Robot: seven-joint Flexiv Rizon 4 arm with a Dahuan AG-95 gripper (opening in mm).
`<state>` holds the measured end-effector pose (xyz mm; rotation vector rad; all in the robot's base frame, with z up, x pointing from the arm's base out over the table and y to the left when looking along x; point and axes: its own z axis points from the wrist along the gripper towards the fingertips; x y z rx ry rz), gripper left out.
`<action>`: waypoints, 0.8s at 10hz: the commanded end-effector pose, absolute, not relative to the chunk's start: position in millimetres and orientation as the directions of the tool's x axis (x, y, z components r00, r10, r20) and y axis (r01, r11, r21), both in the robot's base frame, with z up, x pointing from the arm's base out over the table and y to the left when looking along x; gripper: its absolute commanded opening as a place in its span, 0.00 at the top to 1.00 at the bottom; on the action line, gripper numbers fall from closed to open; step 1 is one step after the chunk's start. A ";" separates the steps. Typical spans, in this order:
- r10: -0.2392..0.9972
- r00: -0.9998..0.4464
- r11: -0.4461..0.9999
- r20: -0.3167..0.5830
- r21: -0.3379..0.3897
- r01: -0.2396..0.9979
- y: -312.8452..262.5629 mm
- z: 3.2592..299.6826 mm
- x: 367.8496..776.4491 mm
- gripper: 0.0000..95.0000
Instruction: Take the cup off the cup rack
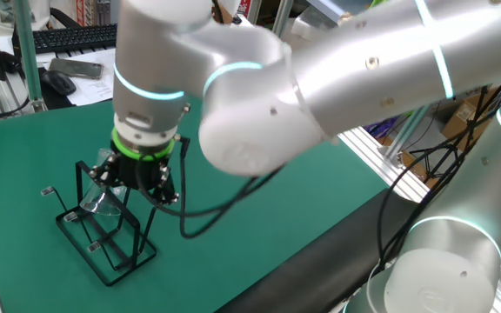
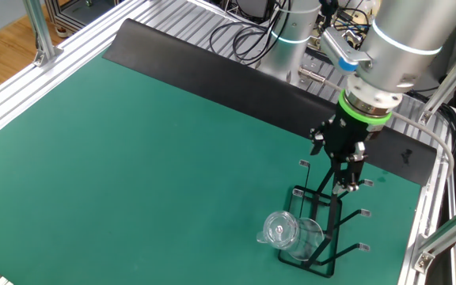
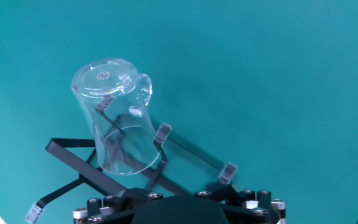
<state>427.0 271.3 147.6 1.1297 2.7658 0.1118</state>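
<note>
Cup (image 3: pixel 117 118) sits upturned on a cup rack (image 3: pixel 166 155) prong, upper left of the gripper (image 2: pixel 347 170); can't tell its opening.

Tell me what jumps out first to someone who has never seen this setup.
The clear cup catches the eye, hung upside down and tilted on a prong of the black wire cup rack, near the corner of the green table. Right above the rack hangs the gripper of the big silver arm, with its green ring; its fingers are open above the prongs, not on the cup.
</note>
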 end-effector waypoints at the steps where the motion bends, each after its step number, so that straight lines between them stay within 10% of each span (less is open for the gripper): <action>1: 0.707 -0.693 0.708 -0.141 0.153 0.690 274.1 141.0 431.2 0.00; 2: 0.707 -0.694 0.707 -0.139 0.155 0.690 272.6 142.8 433.2 0.20; 8: 0.731 -0.671 0.681 -0.121 0.192 0.707 274.6 148.4 435.5 0.20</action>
